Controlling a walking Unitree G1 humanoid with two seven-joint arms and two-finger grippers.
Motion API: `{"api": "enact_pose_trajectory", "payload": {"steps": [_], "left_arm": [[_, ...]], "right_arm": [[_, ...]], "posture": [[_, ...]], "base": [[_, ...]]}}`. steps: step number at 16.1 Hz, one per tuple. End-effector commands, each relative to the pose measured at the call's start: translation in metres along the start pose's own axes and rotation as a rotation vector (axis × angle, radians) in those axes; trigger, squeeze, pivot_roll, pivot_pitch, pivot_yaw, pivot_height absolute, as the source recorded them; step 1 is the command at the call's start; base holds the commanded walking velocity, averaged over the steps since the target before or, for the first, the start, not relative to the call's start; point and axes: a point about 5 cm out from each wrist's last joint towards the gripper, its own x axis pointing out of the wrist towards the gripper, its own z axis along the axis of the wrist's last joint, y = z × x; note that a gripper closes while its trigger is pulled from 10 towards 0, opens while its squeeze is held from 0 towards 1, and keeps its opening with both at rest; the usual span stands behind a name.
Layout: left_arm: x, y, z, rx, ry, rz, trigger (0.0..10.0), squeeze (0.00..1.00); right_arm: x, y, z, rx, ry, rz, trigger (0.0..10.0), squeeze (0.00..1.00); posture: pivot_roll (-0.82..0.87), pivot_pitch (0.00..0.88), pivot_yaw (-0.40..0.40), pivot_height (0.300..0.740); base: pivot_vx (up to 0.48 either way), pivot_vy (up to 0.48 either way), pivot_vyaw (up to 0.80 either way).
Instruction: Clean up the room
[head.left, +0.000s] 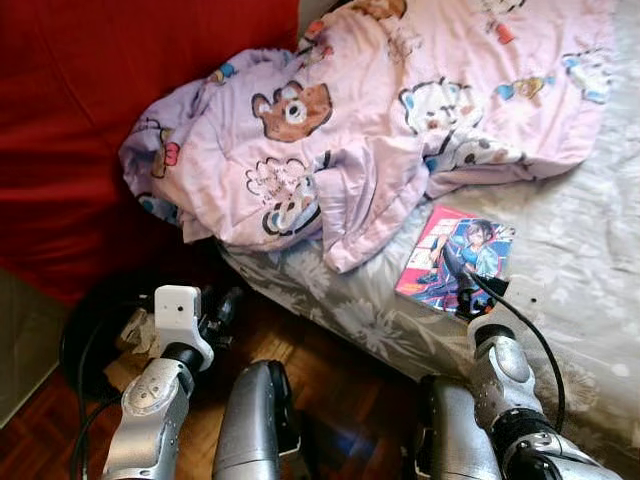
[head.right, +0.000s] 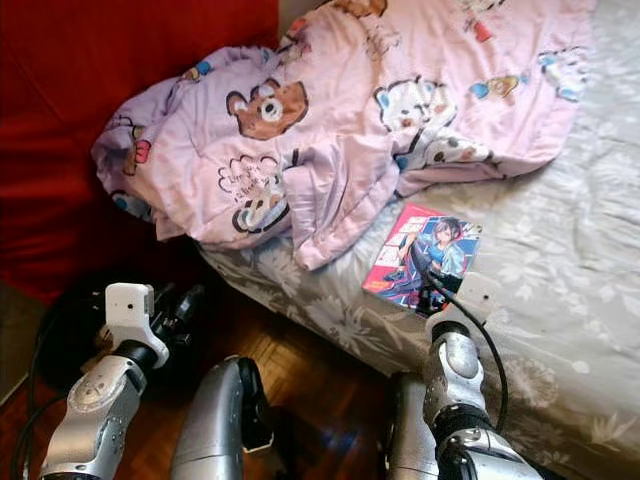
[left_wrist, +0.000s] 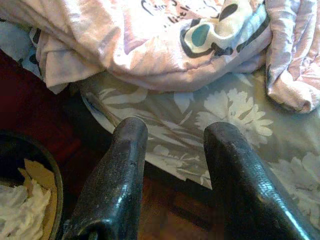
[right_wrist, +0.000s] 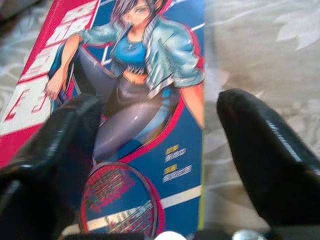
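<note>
Ahead of both your claws lies the bed (head.left: 590, 300), its grey flowered sheet reaching from the wooden floor (head.left: 340, 400) to the far edge of your view. Beyond the claws a crumpled pink blanket (head.left: 400, 110) printed with cartoon bears covers the head of the bed, and its top is cut off by the frame. Left of the blanket you see a red cloth surface (head.left: 90, 120); what it belongs to is hard to tell.

Just beyond your right claw (right_wrist: 155, 150) lies a comic book (head.left: 455, 258), flat on the sheet below the blanket's edge. Your right claw stands wide open over the book's near end: one finger lies over the cover and the other over the bare sheet beside the book's edge. It holds nothing, and you cannot tell whether the fingers touch the book.

Your left claw (left_wrist: 172, 170) hangs open and empty over the floor, pointing at the bed's near side below the blanket. Beside it sits a dark round bin (left_wrist: 30, 190) with crumpled paper inside, only partly in view.
</note>
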Motion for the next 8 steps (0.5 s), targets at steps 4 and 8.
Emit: {"api": "enact_pose_trajectory", "payload": {"steps": [4, 8], "left_arm": [[-0.0087, 0.0075, -0.0048, 0.02, 0.038, 0.014, 10.0, 0.0], [-0.0094, 0.0083, -0.003, 0.026, 0.041, 0.011, 10.0, 0.0]], "right_arm": [[-0.0092, -0.004, -0.0205, 0.001, 0.074, -0.002, 10.0, 0.0], [-0.0098, -0.0033, -0.0215, 0.02, 0.074, 0.006, 10.0, 0.0]], "posture": [[0.12, 0.278, 0.105, 0.581], [0.13, 0.284, 0.11, 0.581]], "base": [[0.0, 0.0, 0.0], [0.0, 0.0, 0.0]]}}
